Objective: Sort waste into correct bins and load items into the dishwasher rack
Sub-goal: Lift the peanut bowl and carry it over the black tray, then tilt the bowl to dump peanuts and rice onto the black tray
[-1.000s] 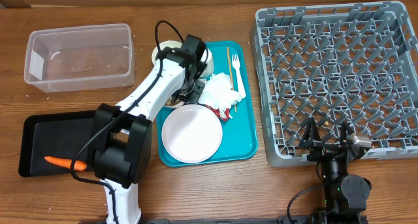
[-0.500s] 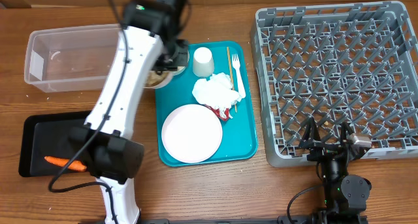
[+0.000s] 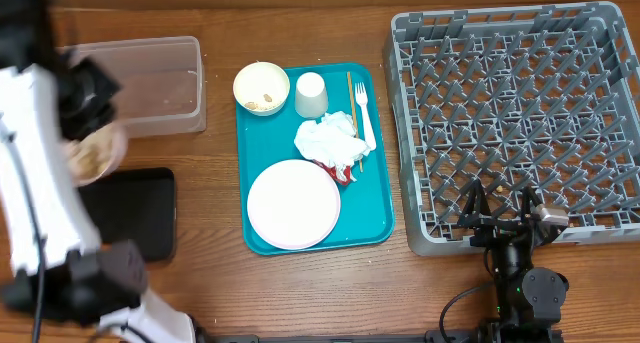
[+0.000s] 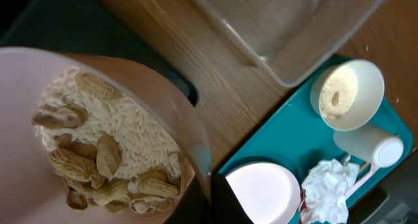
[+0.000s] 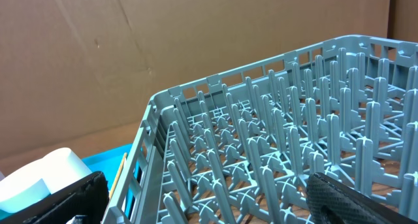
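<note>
Wooden worktop (image 3: 220, 283) is carrying the whole arrangement. Nearest the robot's base, the right fingers (image 5: 349, 199) are standing wide apart with nothing between them, hovering at the near rim of the dishwasher rack (image 3: 520, 113), whose rows of upright pegs are filling the right side.

On the teal tray (image 3: 372, 205) at the centre, the plate (image 3: 293, 205) is lying flat at the near end. Level with it at the left, the black tray (image 3: 130, 218) is sitting on the worktop, partly hidden by the blurred left arm.

Just beyond, the left fingers (image 4: 210, 201) are gripping the rim of the held bowl (image 4: 16, 172), which is raised over the strip of worktop between the black tray and the clear tub (image 3: 150, 93). Beige food bits (image 4: 98, 159), rice-like grains and peanut shapes, are heaped inside it.

Farther along the teal tray, the napkin (image 3: 325, 138) is lying crumpled, touching the far edge of the plate, with the red wrapper (image 3: 343, 171) showing under its near side. The fork (image 3: 365, 118) and the chopstick (image 3: 350, 91) are lying lengthwise just beside the napkin. At the far end, the cup (image 3: 311, 93) is resting beside the second bowl (image 3: 248, 77), which is holding a few crumbs.
</note>
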